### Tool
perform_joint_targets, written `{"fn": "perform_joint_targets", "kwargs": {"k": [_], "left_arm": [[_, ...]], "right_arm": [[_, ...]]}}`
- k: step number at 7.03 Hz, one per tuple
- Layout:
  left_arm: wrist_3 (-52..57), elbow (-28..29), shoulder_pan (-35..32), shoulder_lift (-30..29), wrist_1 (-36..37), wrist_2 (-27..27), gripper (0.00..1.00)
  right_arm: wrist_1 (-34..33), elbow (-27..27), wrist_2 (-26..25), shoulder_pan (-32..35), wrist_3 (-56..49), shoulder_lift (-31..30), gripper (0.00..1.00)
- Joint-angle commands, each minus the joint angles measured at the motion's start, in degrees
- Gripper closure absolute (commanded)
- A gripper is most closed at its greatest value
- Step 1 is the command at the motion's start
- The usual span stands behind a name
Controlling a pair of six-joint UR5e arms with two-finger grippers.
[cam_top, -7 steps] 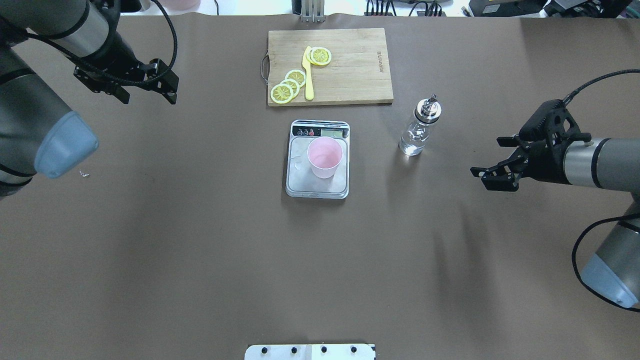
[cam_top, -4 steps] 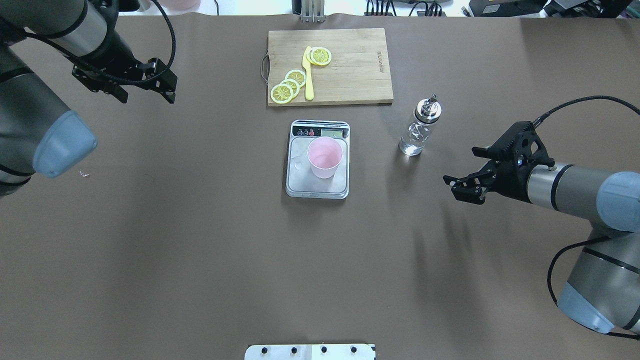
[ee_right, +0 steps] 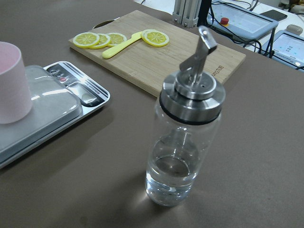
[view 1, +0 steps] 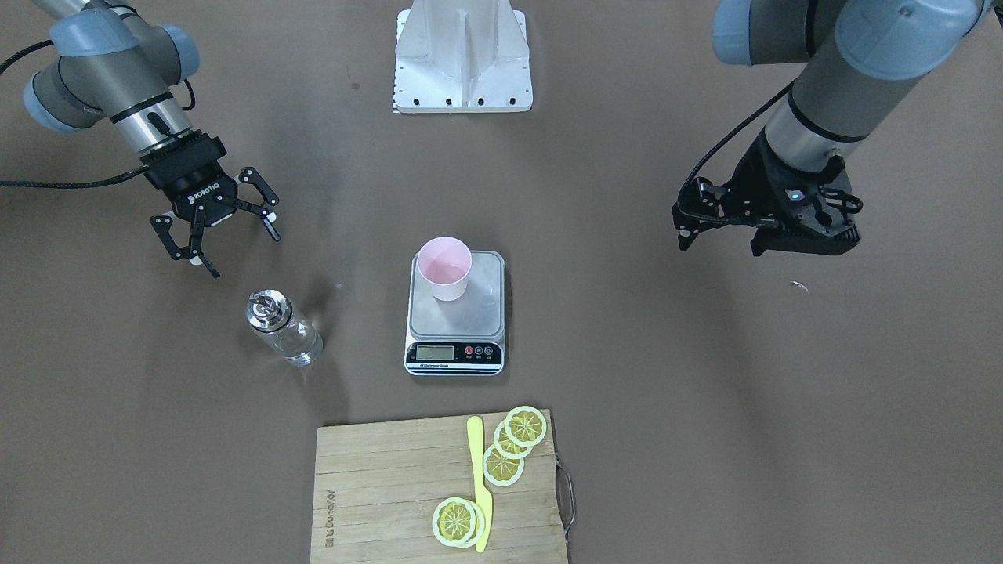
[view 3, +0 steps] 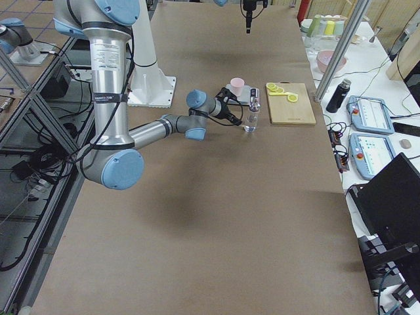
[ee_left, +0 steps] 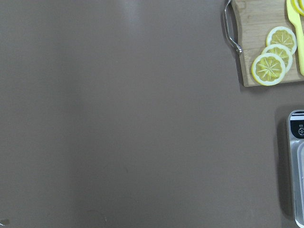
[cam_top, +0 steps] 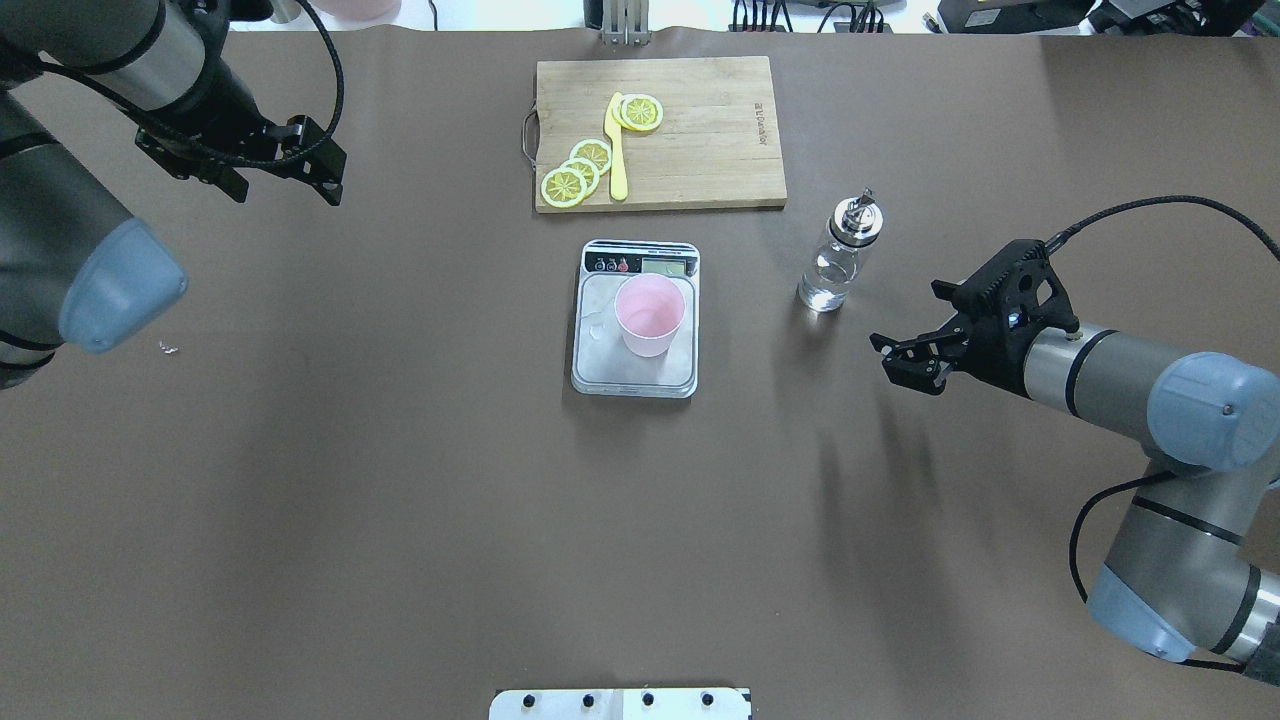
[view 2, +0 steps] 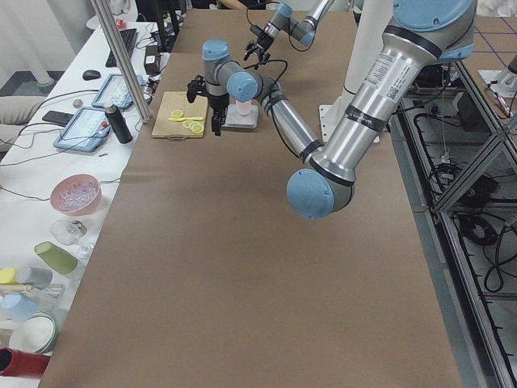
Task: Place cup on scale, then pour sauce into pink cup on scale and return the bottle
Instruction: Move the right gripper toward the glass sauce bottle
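The pale pink cup (cam_top: 650, 315) stands upright on the silver-grey scale (cam_top: 600, 365), toward its right side; both also show in the front view, the cup (view 1: 444, 269) on the scale (view 1: 462, 317). The clear glass bottle (cam_top: 835, 262) with a metal pourer cap stands on the table to the right of the scale. A little clear sauce (ee_right: 173, 179) lies in its bottom. My right gripper (cam_top: 905, 335) is open and empty, a short way to the right of the bottle and pointing at it. My left gripper (cam_top: 335, 172) is open and empty at the far left.
A wooden cutting board (cam_top: 700, 130) with lemon slices (cam_top: 590, 155) and a yellow knife (cam_top: 617, 150) lies behind the scale. A small pale scrap (cam_top: 168, 348) lies on the table at the left. The robot's base plate (cam_top: 620, 703) is at the near edge.
My right gripper has moved left toward the bottle, still open. My left arm has stayed nearly still. The cup, scale and bottle have not moved.
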Motion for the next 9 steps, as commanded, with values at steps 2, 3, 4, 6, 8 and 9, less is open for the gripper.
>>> {"fn": "perform_joint_targets", "kwargs": {"k": [2,3,4,6,8,9], "left_arm": [[0.02,-0.14,-0.01,0.00,0.00,0.17,0.03],[0.02,-0.15,-0.09,0.00,0.00,0.17,0.03],[0.02,-0.15,-0.01,0.00,0.00,0.17,0.03],[0.02,-0.15,-0.01,0.00,0.00,0.17,0.03],[0.02,-0.06,-0.01,0.00,0.00,0.25,0.03],[0.02,-0.06,-0.01,0.00,0.00,0.25,0.03]], "right_arm": [[0.82,-4.90,-4.22,-0.84,2.77,4.20,0.00],[0.82,-5.53,-4.84,-1.28,2.97,4.82,0.00],[0.91,-5.80,-4.84,-1.46,2.97,5.61,0.00],[0.91,-6.33,-4.93,-1.64,3.67,6.15,0.00],[4.83,-9.64,-4.93,-1.64,3.58,6.15,0.00],[9.04,-11.93,-5.28,-1.73,3.58,6.15,0.00]]}}
